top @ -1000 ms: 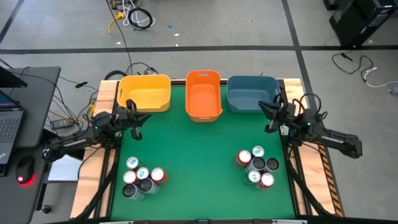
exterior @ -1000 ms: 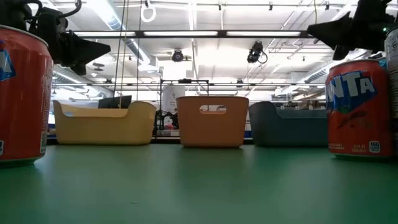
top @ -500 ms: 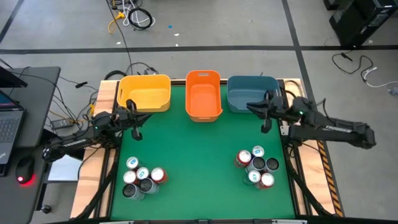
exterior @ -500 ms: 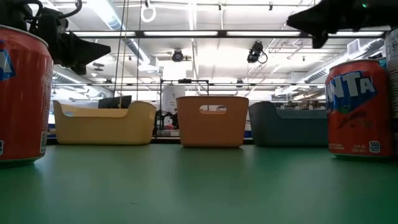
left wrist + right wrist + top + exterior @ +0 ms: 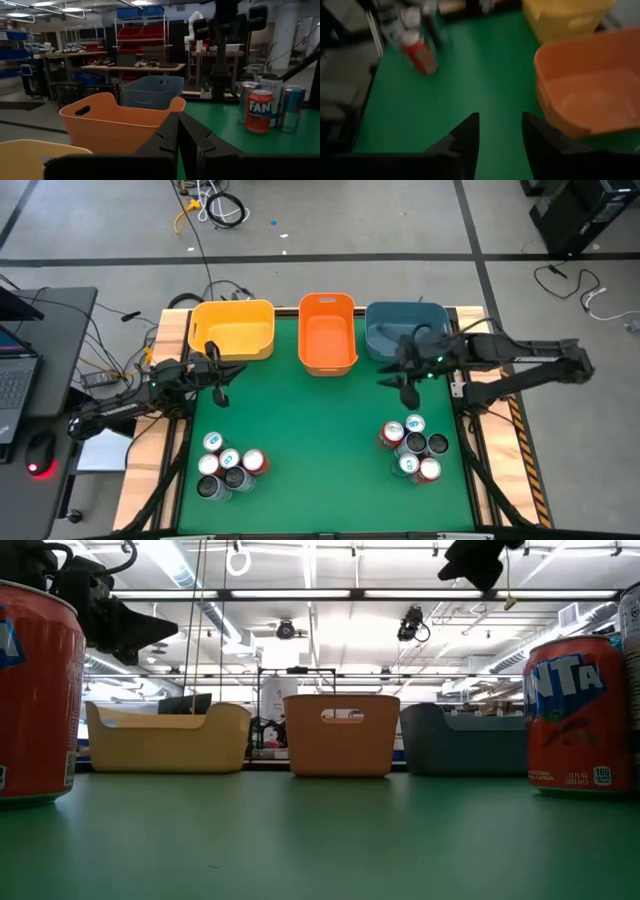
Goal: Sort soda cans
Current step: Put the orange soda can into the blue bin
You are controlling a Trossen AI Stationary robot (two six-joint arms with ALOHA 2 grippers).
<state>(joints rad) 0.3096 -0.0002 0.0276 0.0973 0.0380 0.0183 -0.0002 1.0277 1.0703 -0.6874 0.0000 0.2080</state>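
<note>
Two clusters of soda cans stand upright on the green table: a left cluster (image 5: 228, 465) and a right cluster (image 5: 413, 448), mixing red, white-and-blue and dark cans with silver tops. In the low view a red can (image 5: 35, 690) and a red Fanta can (image 5: 575, 715) stand close by. My left gripper (image 5: 215, 375) hovers shut near the yellow bin (image 5: 232, 330), well away from the left cluster. My right gripper (image 5: 405, 375) hangs open above the table in front of the blue bin (image 5: 400, 328), on the far side of the right cluster. Neither holds anything.
The yellow, orange (image 5: 327, 335) and blue bins stand in a row along the table's far edge. Bare green surface lies between the two clusters. A laptop, a mouse and cables sit off the table's left side. In the right wrist view the orange bin (image 5: 592, 95) is close.
My right gripper has swung from the table's right edge toward the table's middle, turning as it went. It now hangs in front of the blue bin. The cans have not moved.
</note>
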